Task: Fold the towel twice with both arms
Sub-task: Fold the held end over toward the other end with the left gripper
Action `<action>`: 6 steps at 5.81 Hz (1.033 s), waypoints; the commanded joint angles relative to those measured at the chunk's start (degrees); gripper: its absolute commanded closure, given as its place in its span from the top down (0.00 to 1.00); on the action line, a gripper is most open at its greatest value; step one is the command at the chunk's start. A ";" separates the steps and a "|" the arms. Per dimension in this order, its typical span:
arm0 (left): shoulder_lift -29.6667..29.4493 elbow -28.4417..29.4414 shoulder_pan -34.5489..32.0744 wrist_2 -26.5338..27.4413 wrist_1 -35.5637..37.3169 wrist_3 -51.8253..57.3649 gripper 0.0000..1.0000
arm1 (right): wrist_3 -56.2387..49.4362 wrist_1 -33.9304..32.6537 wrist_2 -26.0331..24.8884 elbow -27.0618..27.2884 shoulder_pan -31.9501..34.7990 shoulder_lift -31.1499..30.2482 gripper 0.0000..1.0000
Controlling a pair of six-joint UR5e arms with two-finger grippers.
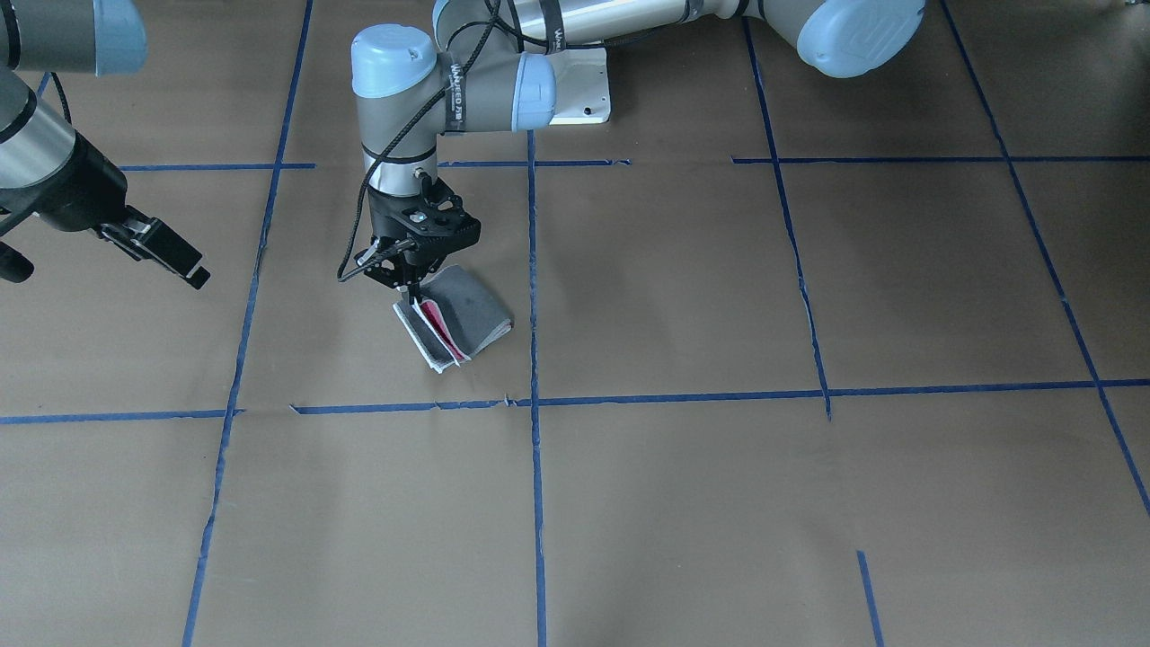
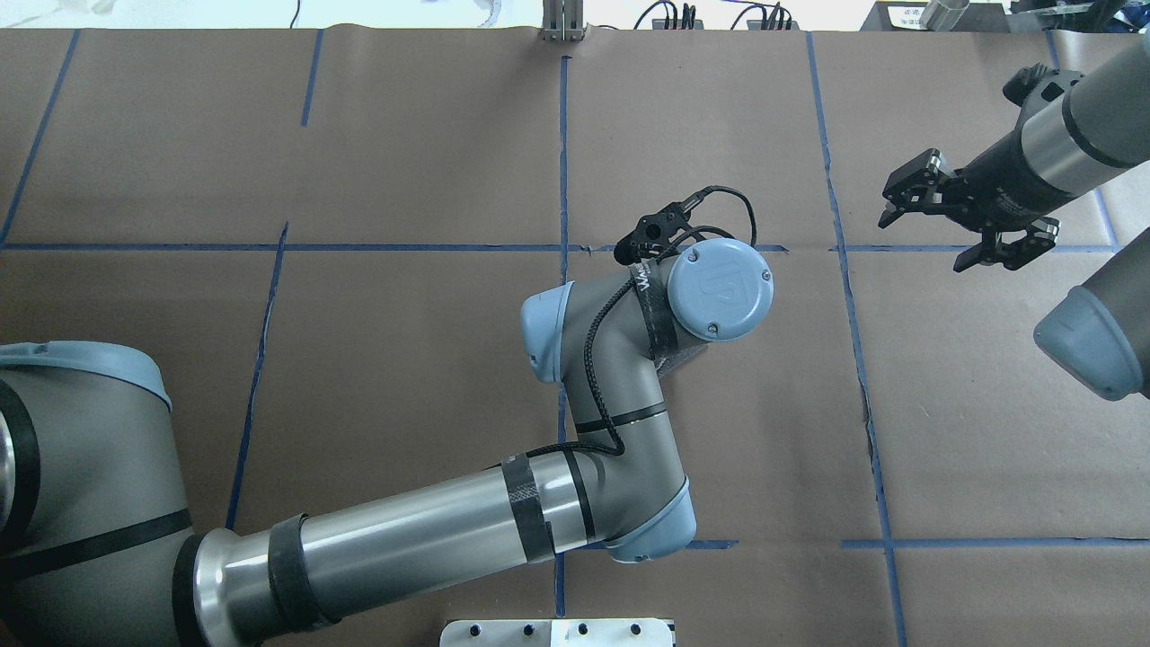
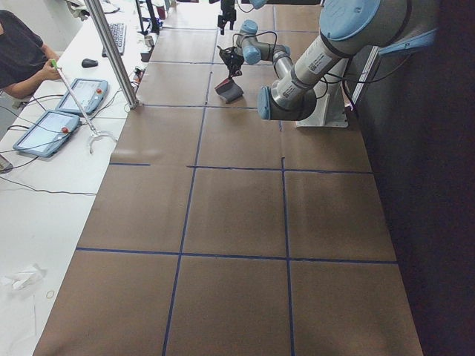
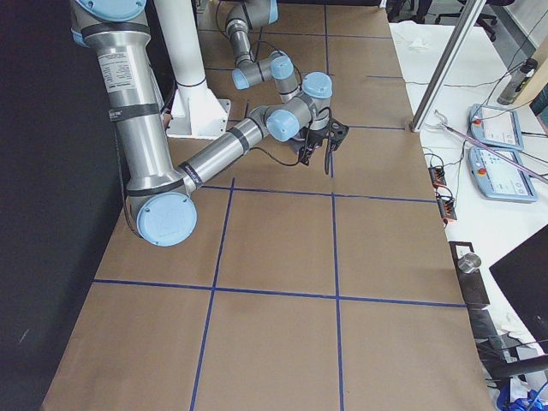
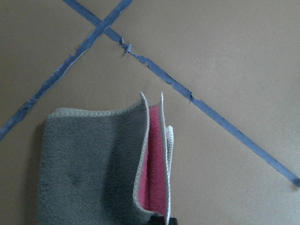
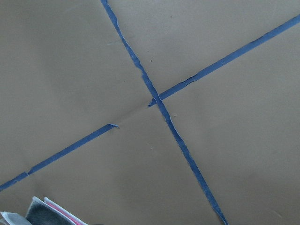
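Note:
The towel (image 1: 463, 316) lies folded on the brown paper, dark grey outside with pink showing between its layers at the open whitish edge. My left arm reaches across the table, and its gripper (image 1: 413, 292) points straight down, shut on the towel's edge at the back left. The left wrist view shows the grey fold (image 5: 89, 164), the pink inner face (image 5: 154, 183) and a black fingertip at the bottom. In the overhead view the left wrist (image 2: 719, 288) hides the gripper and nearly all of the towel. My right gripper (image 1: 193, 270) hangs apart from the towel, open and empty.
Blue tape lines (image 1: 533, 270) divide the brown paper into squares. The white pedestal base (image 1: 584, 85) stands behind the towel. In the exterior left view a person (image 3: 22, 52) and tablets (image 3: 44, 132) are at a side bench.

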 commanded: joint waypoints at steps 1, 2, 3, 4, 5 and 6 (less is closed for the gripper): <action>-0.99 0.81 0.37 0.33 -3.15 3.97 1.00 | -0.02 0.00 -0.07 0.90 0.23 -1.13 1.00; 1.62 -2.42 0.46 0.24 -5.17 4.14 1.00 | -0.11 0.09 -0.07 0.90 0.41 -1.30 1.00; 5.82 -9.41 0.46 -0.20 -5.19 4.23 1.00 | -0.11 0.09 -0.07 0.90 0.67 -1.31 1.00; 9.95 -16.09 0.38 -0.29 -4.49 4.23 1.00 | -0.11 0.09 -0.07 1.07 0.93 -1.31 1.00; 15.48 -23.64 -0.15 -1.85 -2.05 5.89 1.00 | -3.24 0.00 -0.07 0.90 1.46 -1.65 1.00; 19.79 -30.68 -2.33 -4.48 2.68 12.43 1.00 | -9.62 -0.35 0.11 0.64 3.38 -2.96 1.00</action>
